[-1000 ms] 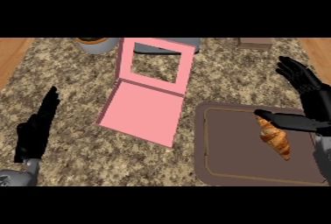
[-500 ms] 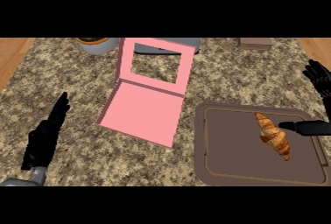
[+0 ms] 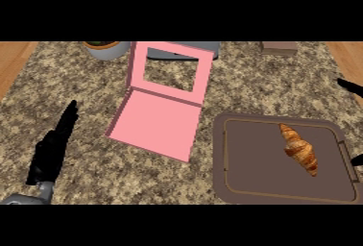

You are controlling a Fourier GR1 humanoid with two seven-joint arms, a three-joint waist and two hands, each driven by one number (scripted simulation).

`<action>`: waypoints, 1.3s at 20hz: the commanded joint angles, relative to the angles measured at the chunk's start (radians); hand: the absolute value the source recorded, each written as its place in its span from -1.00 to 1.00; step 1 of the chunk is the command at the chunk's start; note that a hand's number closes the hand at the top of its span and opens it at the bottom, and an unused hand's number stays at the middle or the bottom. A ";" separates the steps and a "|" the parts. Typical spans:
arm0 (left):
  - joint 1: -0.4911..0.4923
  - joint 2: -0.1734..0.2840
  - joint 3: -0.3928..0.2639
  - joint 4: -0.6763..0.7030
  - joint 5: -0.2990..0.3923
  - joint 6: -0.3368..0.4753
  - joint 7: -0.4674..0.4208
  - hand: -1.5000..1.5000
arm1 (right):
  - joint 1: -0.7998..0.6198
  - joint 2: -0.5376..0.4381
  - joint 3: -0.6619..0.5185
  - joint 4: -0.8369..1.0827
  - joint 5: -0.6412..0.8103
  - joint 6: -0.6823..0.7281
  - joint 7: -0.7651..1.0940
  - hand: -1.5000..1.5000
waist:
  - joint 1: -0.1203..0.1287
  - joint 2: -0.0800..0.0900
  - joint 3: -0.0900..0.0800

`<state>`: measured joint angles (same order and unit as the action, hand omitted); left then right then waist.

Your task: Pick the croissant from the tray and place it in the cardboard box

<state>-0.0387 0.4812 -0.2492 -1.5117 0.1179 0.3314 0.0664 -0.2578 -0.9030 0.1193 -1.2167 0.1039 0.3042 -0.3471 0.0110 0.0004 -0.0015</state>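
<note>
Speckled granite counter (image 3: pixel 85 144) fills the head view, with wood showing at both side edges. Largest on it is the brown tray (image 3: pixel 248 182) at the lower right, then the pink cardboard box (image 3: pixel 156 125) just to its left, its windowed lid (image 3: pixel 170 72) propped up behind. The croissant (image 3: pixel 299 149) lies untouched in the tray's right half, long axis running from upper left to lower right. Resting at the lower left, well apart from everything, is the left hand (image 3: pixel 53 149), fingers straight and pointing up. Of the right hand (image 3: pixel 350 86) only dark fingertips show at the right edge, so its state cannot be told; it is clearly the nearer one, with the croissant lying to its left and lower in the view.
</note>
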 commanded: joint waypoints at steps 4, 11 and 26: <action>0.034 0.001 0.011 -0.016 -0.014 -0.011 0.001 0.00 | 0.005 -0.024 0.142 -0.200 0.086 0.152 0.251 -1.00 | -0.012 -0.005 0.000; 0.026 -0.020 0.063 -0.014 -0.045 -0.054 0.004 0.00 | 0.077 0.069 0.110 -0.261 0.180 0.145 0.370 -1.00 | -0.013 -0.002 0.001; 0.077 -0.125 0.138 -0.062 -0.140 -0.127 0.019 0.00 | 0.133 0.213 0.011 -0.214 0.438 0.175 0.307 -1.00 | -0.011 -0.001 0.002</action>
<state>0.0138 0.3774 -0.1299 -1.5372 0.0033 0.2248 0.0739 -0.1696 -0.7069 0.1726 -1.4091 0.4981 0.4669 -0.0091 0.0014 -0.0004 0.0001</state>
